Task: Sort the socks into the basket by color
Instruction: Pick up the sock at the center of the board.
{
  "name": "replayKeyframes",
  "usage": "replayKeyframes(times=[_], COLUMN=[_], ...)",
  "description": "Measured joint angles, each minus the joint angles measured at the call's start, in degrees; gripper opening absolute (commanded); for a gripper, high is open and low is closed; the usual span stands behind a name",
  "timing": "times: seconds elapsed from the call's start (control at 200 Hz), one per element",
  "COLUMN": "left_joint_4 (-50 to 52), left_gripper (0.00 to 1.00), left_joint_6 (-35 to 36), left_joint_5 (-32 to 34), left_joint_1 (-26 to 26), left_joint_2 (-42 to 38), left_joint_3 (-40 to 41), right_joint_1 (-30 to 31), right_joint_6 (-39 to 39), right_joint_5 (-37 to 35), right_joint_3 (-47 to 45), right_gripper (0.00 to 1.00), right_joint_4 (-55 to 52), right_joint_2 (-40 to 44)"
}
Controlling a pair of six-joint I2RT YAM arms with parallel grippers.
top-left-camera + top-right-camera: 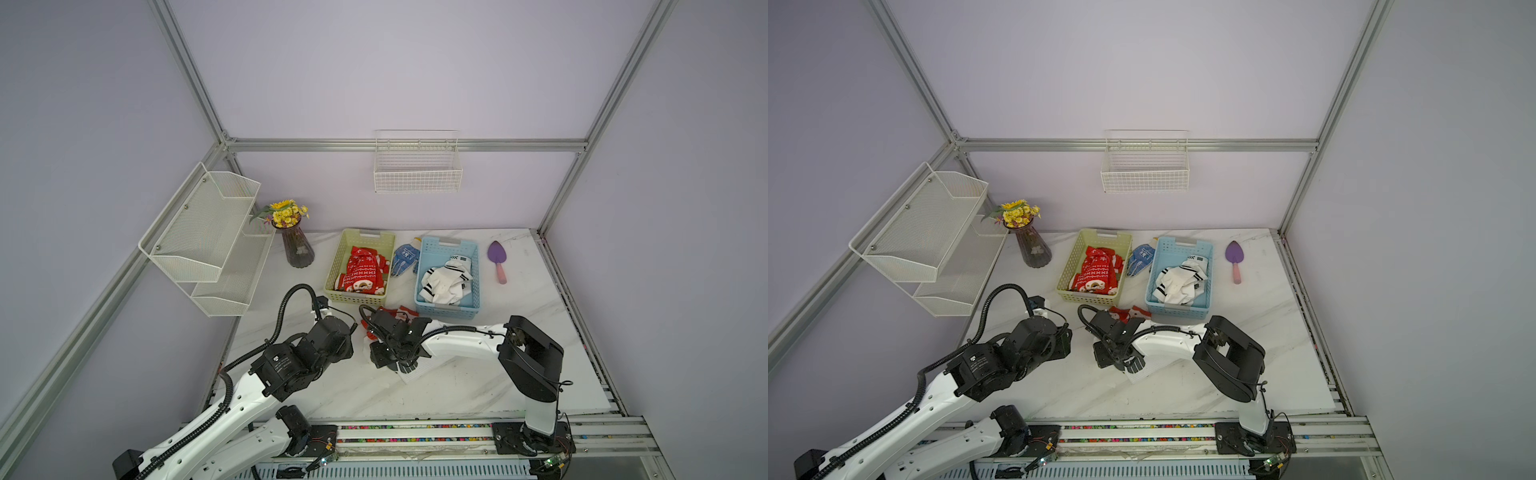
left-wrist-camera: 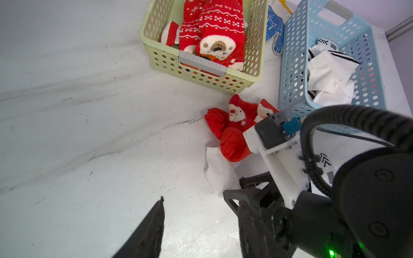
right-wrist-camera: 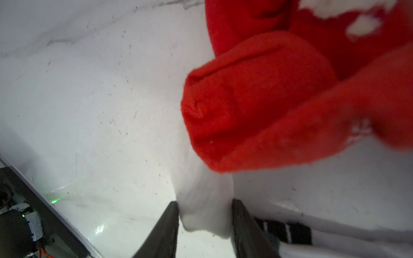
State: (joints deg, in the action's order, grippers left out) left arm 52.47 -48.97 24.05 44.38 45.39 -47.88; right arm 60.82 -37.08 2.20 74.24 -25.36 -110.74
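Closing on a fold of the white sock (image 3: pixel 201 192), your right gripper (image 3: pixel 204 214) sits low on the counter (image 3: pixel 89 111). Its jaws stand narrow at the bottom centre of the right wrist view, with cloth touching both inner faces. That sock lies crumpled on the counter, near another whose black-striped cuff shows at the lower right of the same view. The red sock (image 3: pixel 257 100) overlaps its far end, filling the upper right.

In a top view the pair lies at lower centre, just in front of the blue basket (image 1: pixel 420 270) with white socks and the green basket (image 1: pixel 337 266) with red ones.

Treat both socks as light, limp and fuzzy. They will sag and trail from any grip, not slip. I judge the red sock is likely to cling and ride along when the white one rises. A doubled fold gives you more purchase than a single edge. The present aim, close to the red fabric, looks sound.

Your left gripper (image 2: pixel 201 214) hovers at the bottom of the left wrist view, jaws wide over bare counter, holding nothing. It sits near the red sock, whose bunched toe end offers the thickest bite.
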Motion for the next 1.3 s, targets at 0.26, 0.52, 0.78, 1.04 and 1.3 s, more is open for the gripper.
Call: replayKeyframes(times=[0.26, 0.52, 0.78, 1.04, 1.3], left_joint_4=[0.0, 0.0, 0.0, -0.1, -0.6], left_gripper=[0.53, 0.53, 0.54, 0.54, 0.55], left_joint_6=[-0.1, -0.1, -0.2, -0.2, -0.2], left_joint_5=[0.0, 0.3, 0.3, 0.4, 0.5], left_joint_1=[0.0, 0.0, 0.0, 0.0, 0.0], left_joint_2=[-1.0, -1.0, -0.9, 0.3, 1.4], left_joint_3=[0.7, 0.9, 0.9, 0.9, 0.9], right_joint_1=[0.0, 0.0, 0.0, 0.0, 0.0], right_joint_6=[0.3, 1.4, 2.9, 3.8, 4.0], right_joint_5=[0.7, 1.6, 4.5, 7.1, 8.3], right_joint_3=[0.6, 1.3, 3.5, 5.7, 7.6], right_gripper=[0.19, 0.14, 0.13, 0.12, 0.13], right_joint_4=[0.3, 0.1, -0.1, -1.8, -3.3], right_joint_2=[-1.4, -1.3, -0.2, 3.3, 6.7])
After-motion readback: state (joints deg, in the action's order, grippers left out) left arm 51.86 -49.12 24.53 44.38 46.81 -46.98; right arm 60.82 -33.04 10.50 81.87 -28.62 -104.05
